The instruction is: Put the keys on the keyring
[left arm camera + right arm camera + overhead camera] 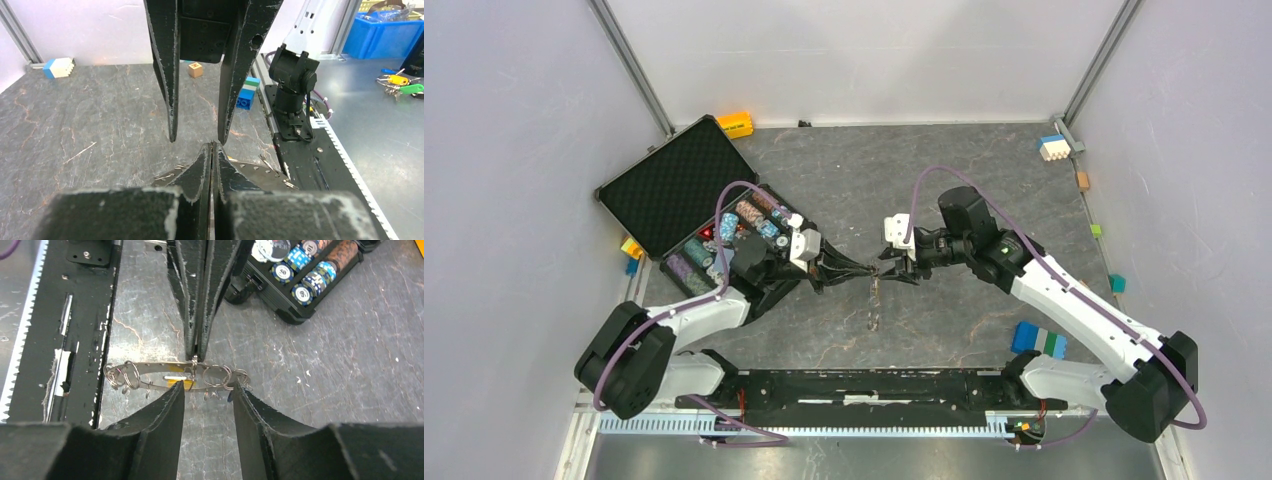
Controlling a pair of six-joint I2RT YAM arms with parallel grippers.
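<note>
The keyring (pixel 165 371), a flat silvery metal loop strung with several small wire rings, is held up off the table in the middle of the workspace. The left gripper (pixel 195 356) pinches its upper edge, with its fingers pressed tight together on it. A yellow-orange key (pixel 172 383) shows inside the loop. The right gripper (pixel 207 390) faces the loop with its fingers spread apart, one tip to each side just under it. Whether they touch the metal I cannot tell.

The table (pixel 944 180) is dark grey and stone-patterned with reddish veins. Pale walls close it in on three sides, and there is a metal post (pixel 634 70) in each rear corner.

A black case (pixel 674 185) lies open at the left, close behind the left arm, with its foam-lined lid laid back. Its tray holds rows of poker chips (pixel 749 220) standing on edge, in blue, brown and purple.

An orange block (pixel 736 123) lies at the back wall just beyond the case. A white and blue block (pixel 1053 147) sits in the far right corner. A blue, green and white block (pixel 1038 340) lies beside the right arm. Small cubes dot the right edge, among them a teal one (pixel 1117 283). A black rail (pixel 864 385) joins the arm bases along the near edge.
</note>
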